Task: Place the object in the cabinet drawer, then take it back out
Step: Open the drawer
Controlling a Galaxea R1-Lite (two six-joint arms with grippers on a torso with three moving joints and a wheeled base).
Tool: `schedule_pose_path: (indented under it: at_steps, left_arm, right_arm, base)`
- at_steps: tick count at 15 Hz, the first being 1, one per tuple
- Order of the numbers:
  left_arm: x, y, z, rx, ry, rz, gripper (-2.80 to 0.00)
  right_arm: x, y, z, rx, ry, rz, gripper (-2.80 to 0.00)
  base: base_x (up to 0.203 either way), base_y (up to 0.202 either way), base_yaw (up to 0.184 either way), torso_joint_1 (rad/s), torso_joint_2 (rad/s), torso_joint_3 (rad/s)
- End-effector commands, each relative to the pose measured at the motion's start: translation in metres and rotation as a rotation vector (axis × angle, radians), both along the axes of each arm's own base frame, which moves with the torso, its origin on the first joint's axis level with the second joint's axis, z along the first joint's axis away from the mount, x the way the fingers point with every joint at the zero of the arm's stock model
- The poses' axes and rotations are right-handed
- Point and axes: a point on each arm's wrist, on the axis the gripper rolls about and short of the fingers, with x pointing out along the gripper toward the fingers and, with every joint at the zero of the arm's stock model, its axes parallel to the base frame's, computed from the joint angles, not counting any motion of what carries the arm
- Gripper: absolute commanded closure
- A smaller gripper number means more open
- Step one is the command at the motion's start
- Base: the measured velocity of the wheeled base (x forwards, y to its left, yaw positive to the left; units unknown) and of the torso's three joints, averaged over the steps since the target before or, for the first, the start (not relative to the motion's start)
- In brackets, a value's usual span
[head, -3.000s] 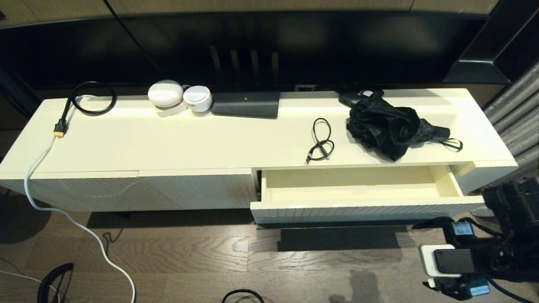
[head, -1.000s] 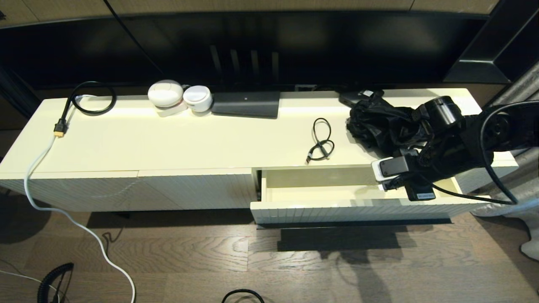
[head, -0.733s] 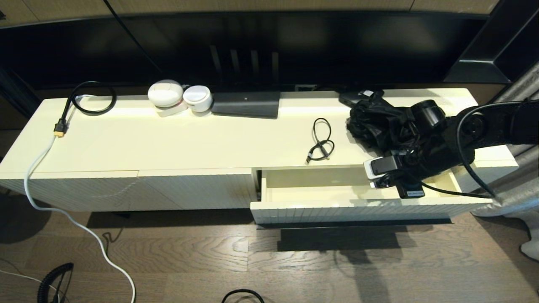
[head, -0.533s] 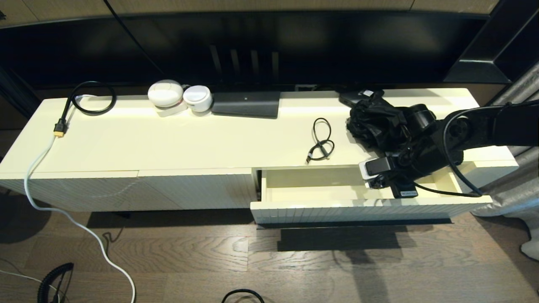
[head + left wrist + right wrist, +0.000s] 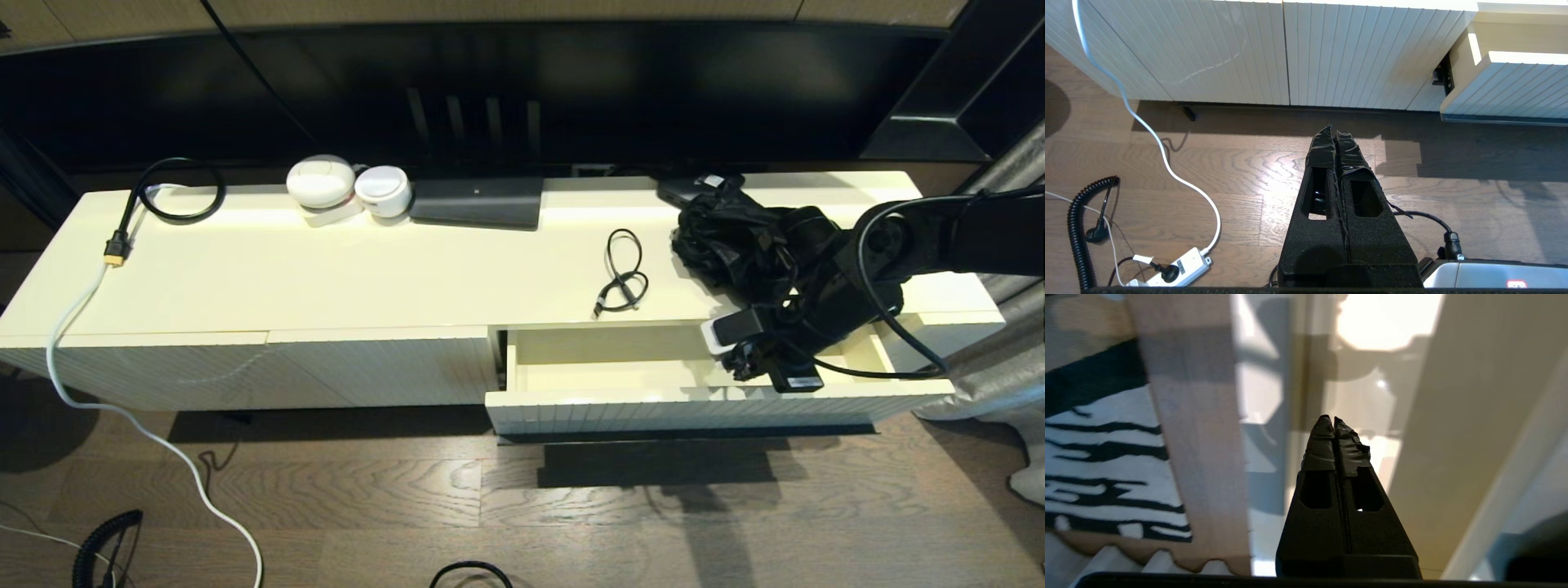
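The cabinet drawer (image 5: pixel 620 374) stands pulled open at the right of the long cream cabinet, and its smooth interior shows nothing in it. My right gripper (image 5: pixel 747 363) hangs over the drawer's right part, tips pointing down into it. In the right wrist view the right gripper (image 5: pixel 1331 420) is shut with nothing in it, above the drawer floor (image 5: pixel 1372 396). A crumpled black umbrella (image 5: pixel 735 237) and a small looped black cable (image 5: pixel 624 278) lie on the cabinet top behind the drawer. My left gripper (image 5: pixel 1335 130) is shut and parked low over the wooden floor.
Two white round devices (image 5: pixel 322 184) and a flat black box (image 5: pixel 478 202) sit at the back of the cabinet top. A black cable with a yellow plug (image 5: pixel 118 245) joins a white cord running to the floor. A power strip (image 5: pixel 1175 269) lies on the floor.
My right arm rose from low at the right, swung left over the open drawer, and has now dipped toward its right part. Umbrella, cable and drawer have not moved.
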Motion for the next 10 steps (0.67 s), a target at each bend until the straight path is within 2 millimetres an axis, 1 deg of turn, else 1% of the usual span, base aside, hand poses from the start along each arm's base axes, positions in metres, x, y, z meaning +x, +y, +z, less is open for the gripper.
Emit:
schedule_pose_path:
  at_steps: [1,6,10]
  left_arm:
    - [0.0,0.0,0.0,-0.001,0.0,0.001,0.0]
    - [0.0,0.0,0.0,-0.001,-0.001,0.002,0.0]
    - [0.0,0.0,0.0,-0.001,0.0,0.002,0.0]
  right_arm:
    - [-0.007,-0.001,0.001,-0.007,0.028,0.007,0.0]
    - [-0.018,-0.001,-0.005,-0.012,0.067,0.011,0.0]
    - [-0.034,-0.004,-0.014,-0.02,0.123,0.011,0.0]
  base:
    - [0.0,0.0,0.0,0.0,0.0,0.0]
    - [0.0,0.0,0.0,0.0,0.0,0.0]
    - [0.0,0.0,0.0,0.0,0.0,0.0]
